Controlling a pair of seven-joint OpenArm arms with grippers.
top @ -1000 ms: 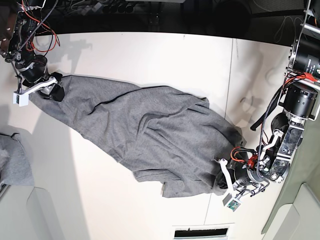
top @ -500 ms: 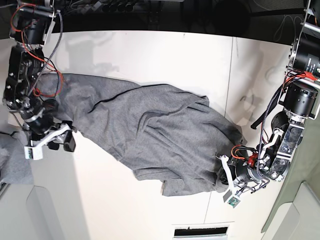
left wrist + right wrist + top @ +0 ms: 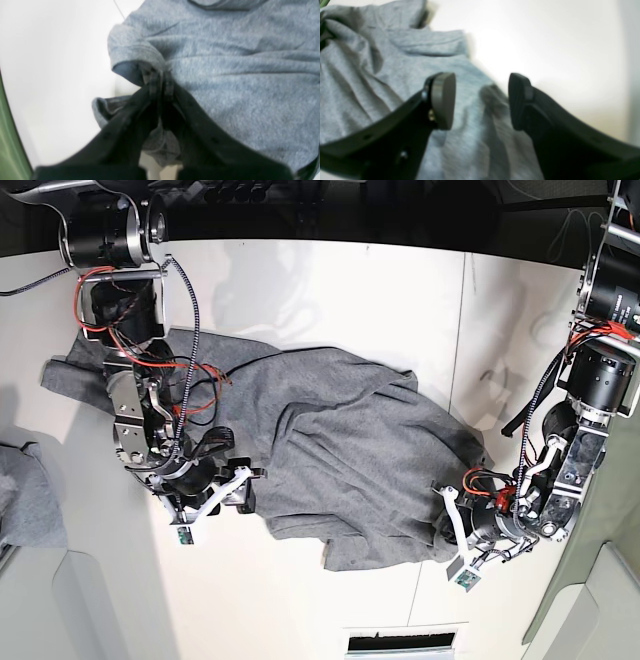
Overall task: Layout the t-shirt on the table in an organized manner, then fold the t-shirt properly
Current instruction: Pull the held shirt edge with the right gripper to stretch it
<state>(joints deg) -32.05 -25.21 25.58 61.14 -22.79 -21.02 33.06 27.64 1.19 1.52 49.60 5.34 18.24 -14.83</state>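
Observation:
The heather-grey t-shirt [image 3: 330,450] lies crumpled in a diagonal band across the white table [image 3: 300,290], from upper left to lower right. My left gripper [image 3: 443,538] is at the shirt's lower right end. In the left wrist view it [image 3: 161,80] is shut on a hemmed edge of the t-shirt [image 3: 237,75]. My right gripper [image 3: 225,490] hovers over the shirt's lower left edge. In the right wrist view it [image 3: 482,100] is open with nothing between its fingers, and the grey t-shirt [image 3: 370,82] lies below.
A second piece of grey cloth [image 3: 25,500] lies at the table's left edge. Pale bin-like corner pieces stand at the lower left [image 3: 90,610] and lower right [image 3: 600,610]. A dark seam line [image 3: 462,380] crosses the table on the right.
My right arm has swung from the shirt's far upper left corner down and right to its lower left edge. That corner now lies flat on the table. The left gripper has held its place.

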